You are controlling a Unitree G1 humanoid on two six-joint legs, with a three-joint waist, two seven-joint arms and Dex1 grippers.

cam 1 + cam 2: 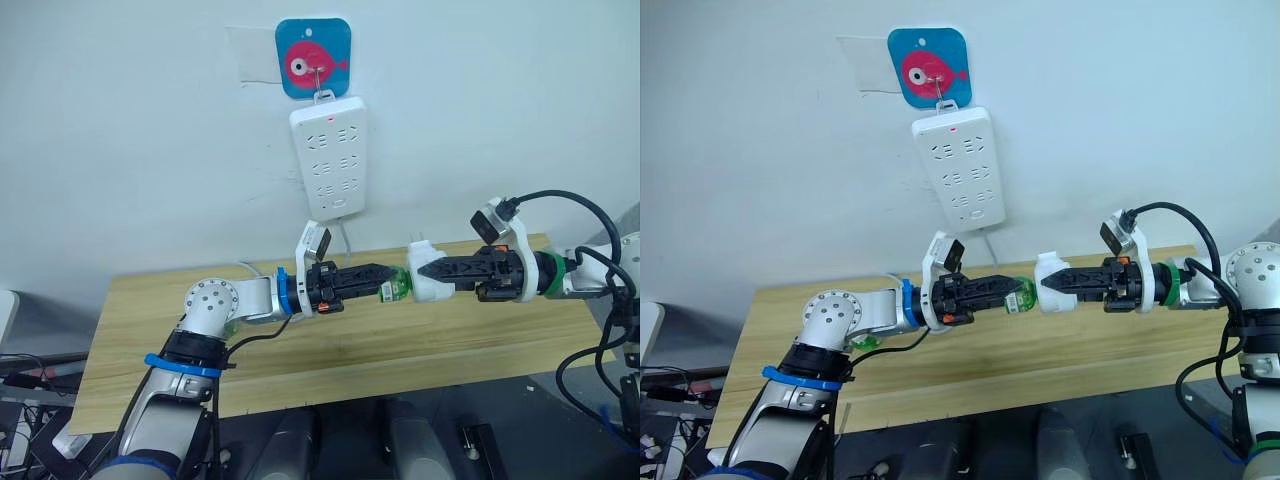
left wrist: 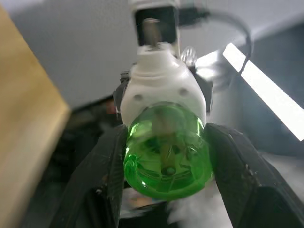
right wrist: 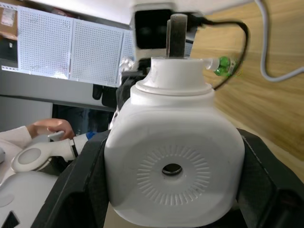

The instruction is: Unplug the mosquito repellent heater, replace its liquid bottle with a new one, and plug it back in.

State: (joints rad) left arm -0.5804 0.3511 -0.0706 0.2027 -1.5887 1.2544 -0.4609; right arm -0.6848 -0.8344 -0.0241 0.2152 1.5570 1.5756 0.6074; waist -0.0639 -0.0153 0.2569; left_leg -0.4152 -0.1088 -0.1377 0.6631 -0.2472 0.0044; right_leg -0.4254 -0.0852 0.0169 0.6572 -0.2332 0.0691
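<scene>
While both arms hover above the table [image 1: 330,350], pincers clamp heater [image 1: 425,272] and bottle [image 1: 395,289]

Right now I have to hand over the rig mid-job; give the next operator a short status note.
Left gripper: shut on the green liquid bottle.
Right gripper: shut on the mosquito repellent heater.
Both are held in the air above the wooden table, bottle at the heater's base.
Done: heater is unplugged from the power strip on the wall.
Cannot tell whether this bottle is the old or the new one.
Left: finish the bottle swap, then plug the heater back in.
</scene>
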